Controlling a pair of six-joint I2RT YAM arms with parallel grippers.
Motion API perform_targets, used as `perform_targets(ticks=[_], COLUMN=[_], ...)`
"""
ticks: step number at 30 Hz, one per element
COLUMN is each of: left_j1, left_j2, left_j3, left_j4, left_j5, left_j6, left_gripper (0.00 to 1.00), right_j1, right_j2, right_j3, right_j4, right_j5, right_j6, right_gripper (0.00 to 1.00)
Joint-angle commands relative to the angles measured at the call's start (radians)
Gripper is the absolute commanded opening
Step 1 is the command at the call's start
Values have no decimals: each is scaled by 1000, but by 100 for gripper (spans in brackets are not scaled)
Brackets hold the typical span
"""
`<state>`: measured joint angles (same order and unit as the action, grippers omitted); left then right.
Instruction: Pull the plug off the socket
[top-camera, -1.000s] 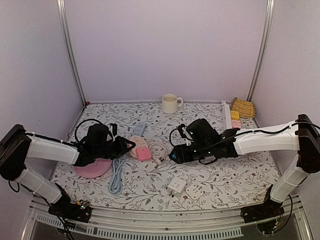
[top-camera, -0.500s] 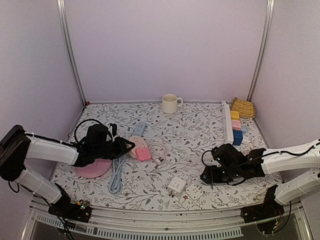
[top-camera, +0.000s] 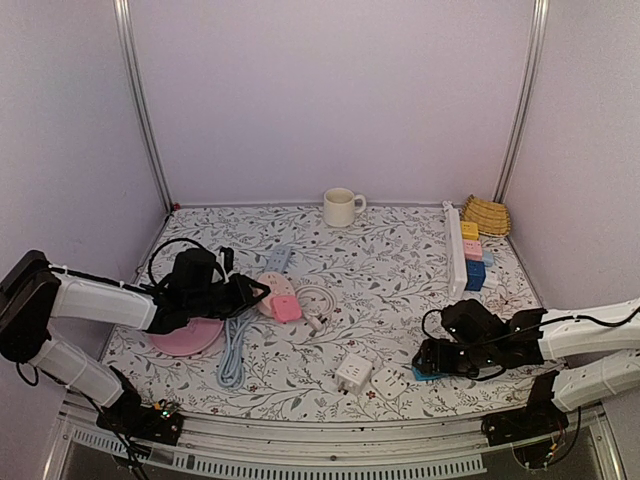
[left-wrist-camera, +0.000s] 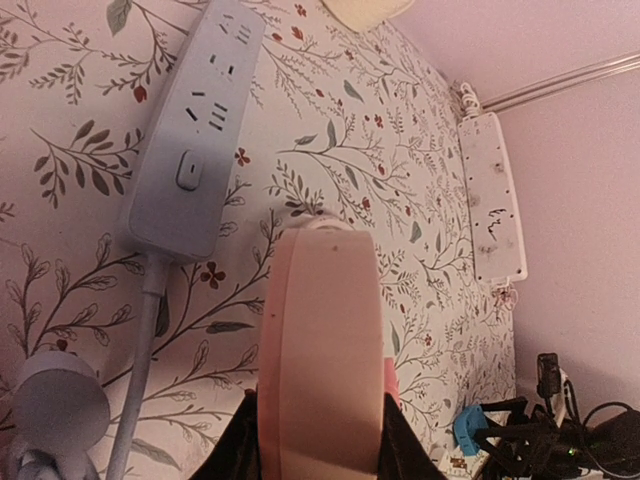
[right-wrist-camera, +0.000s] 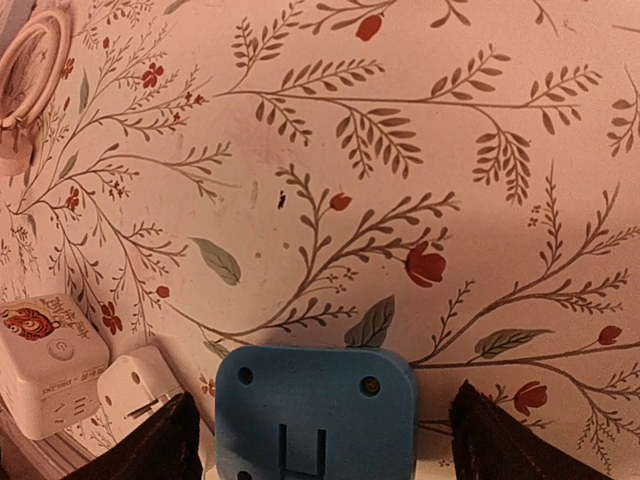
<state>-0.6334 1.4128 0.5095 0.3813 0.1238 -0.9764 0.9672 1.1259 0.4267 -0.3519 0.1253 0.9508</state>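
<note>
While the left tool (top-camera: 262, 290) clamps the pink socket (left-wrist-camera: 325, 340), the right tool (right-wrist-camera: 330, 440) gapes around the blue plug (right-wrist-camera: 315, 405).

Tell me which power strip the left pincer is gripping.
The pink power strip, clamped in the left pincer; the pale blue strip and the long white strip lie free.

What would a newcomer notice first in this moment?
The left pincer clamps the pink socket strip at mid-left of the floral table. Far across, near the table's front edge, the blue plug lies flat between the spread fingers of the open right pincer, well apart from that strip.
</note>
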Motion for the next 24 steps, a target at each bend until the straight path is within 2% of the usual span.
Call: perform_targets(ticks=[1, 11, 19, 24], left_j1=[0, -32, -70, -108], left_j2=[-16, -1, 0, 14], left_j3=[7, 7, 22, 56], left_j4=[55, 105, 131, 135], left_j5=[25, 67, 69, 52], left_j6=[18, 31, 31, 22], left_gripper=[0, 0, 0, 0], right_j1=[-4, -5, 36, 95], right_j2=[-9, 8, 148, 277], right_j3=[16, 152, 308, 431], right_j4=[-28, -56, 67, 137], right_j5=[19, 38, -26, -14], right_j6=[-1, -134, -233, -274], right_gripper=[92, 94, 94, 94])
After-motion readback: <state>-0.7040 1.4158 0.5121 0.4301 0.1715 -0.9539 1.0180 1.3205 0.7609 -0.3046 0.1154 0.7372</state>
